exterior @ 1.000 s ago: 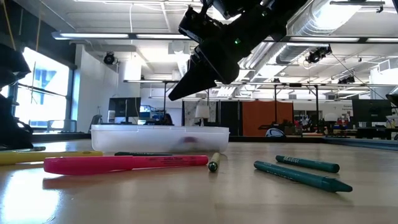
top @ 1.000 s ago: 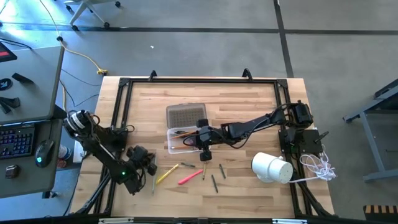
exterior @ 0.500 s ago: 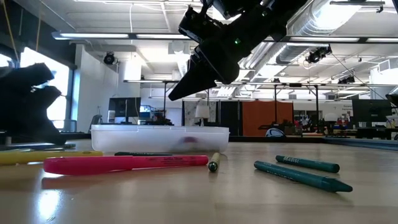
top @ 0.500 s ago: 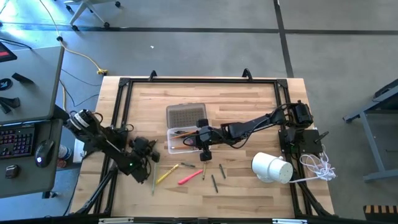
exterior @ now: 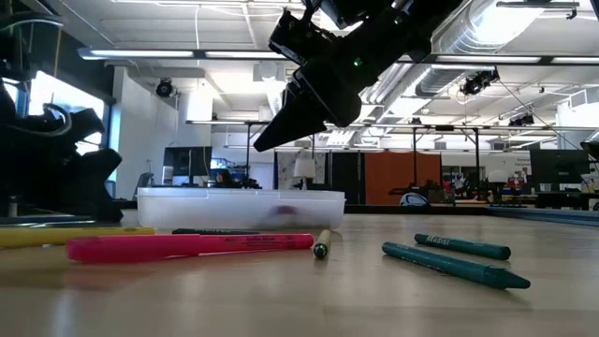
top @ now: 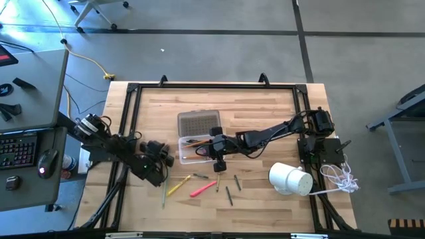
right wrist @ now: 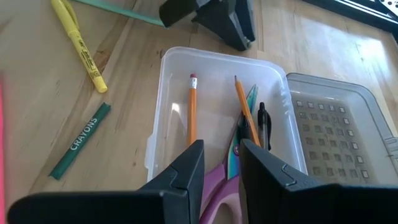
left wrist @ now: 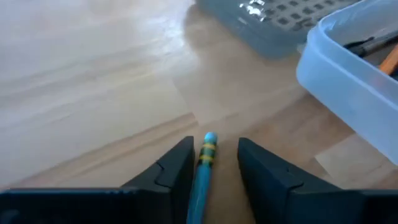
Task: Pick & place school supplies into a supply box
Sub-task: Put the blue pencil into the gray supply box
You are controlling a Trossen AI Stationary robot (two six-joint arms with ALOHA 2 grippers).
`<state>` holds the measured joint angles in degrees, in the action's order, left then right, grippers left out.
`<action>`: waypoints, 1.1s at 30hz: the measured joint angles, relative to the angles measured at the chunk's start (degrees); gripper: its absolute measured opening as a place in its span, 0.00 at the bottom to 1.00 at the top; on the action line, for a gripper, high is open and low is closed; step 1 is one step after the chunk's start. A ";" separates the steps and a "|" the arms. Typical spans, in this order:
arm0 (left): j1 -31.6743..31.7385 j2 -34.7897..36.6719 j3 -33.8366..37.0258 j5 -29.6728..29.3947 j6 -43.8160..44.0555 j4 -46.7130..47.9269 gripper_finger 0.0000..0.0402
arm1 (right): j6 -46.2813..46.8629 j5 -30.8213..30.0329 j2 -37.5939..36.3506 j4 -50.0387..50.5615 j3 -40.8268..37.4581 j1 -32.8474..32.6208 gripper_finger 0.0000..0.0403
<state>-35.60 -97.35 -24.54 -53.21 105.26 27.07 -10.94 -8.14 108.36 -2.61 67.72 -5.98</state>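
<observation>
Okay, left gripper [top: 161, 157] sits low over the table [top: 265, 106], just beside the left end of the supply box [top: 184, 157]. Its fingers [left wrist: 171, 171] stand apart on either side of a teal pencil [left wrist: 204, 165], and a gap shows beside the pencil, so it isn't pinched. Right gripper [top: 218, 163] hangs over the right end of the box, raised above it in the low view. Its fingers [right wrist: 183, 171] are a narrow gap apart with nothing between them. The box is open and lies near the table's middle, with its ribbed lid [top: 198, 122] flat on the table touching its far side. Inside the box the right wrist view shows an orange pencil [right wrist: 191, 112] with a pink eraser, a second orange pencil [right wrist: 244, 112], a dark pen [right wrist: 262, 124] and purple scissors [right wrist: 219, 190]. Still out on the wood near the box: yellow marker [top: 176, 186], pink marker [top: 202, 189], a short pencil [top: 217, 184] and two green crayons [top: 229, 195] lying close together. A white cylinder [top: 290, 179] lies on its side near the right arm's base, well apart from the box, with a white cord [top: 340, 176] beside it.
</observation>
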 joint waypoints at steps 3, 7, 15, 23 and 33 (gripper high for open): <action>0.23 -0.62 2.15 -1.92 -2.62 -4.14 0.42 | 0.00 0.00 0.00 0.20 0.00 0.00 0.22; 0.23 -1.59 5.11 -4.35 -2.20 -8.94 0.38 | 0.00 0.00 0.00 0.49 0.00 -0.01 0.22; -0.88 -1.94 9.69 -7.97 -1.91 -17.48 0.24 | 0.00 0.00 0.00 1.14 0.00 -0.02 0.22; -0.80 -1.93 9.93 -8.33 -1.18 -17.34 0.10 | 0.00 0.00 0.00 1.25 0.00 -0.02 0.22; -0.55 4.51 5.66 -7.10 3.83 -10.93 0.10 | -2.03 -0.55 0.00 0.14 0.00 -0.24 0.22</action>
<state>-36.16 -92.84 -18.88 -60.31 109.09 16.14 -12.97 -8.69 108.36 -2.47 67.72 -6.21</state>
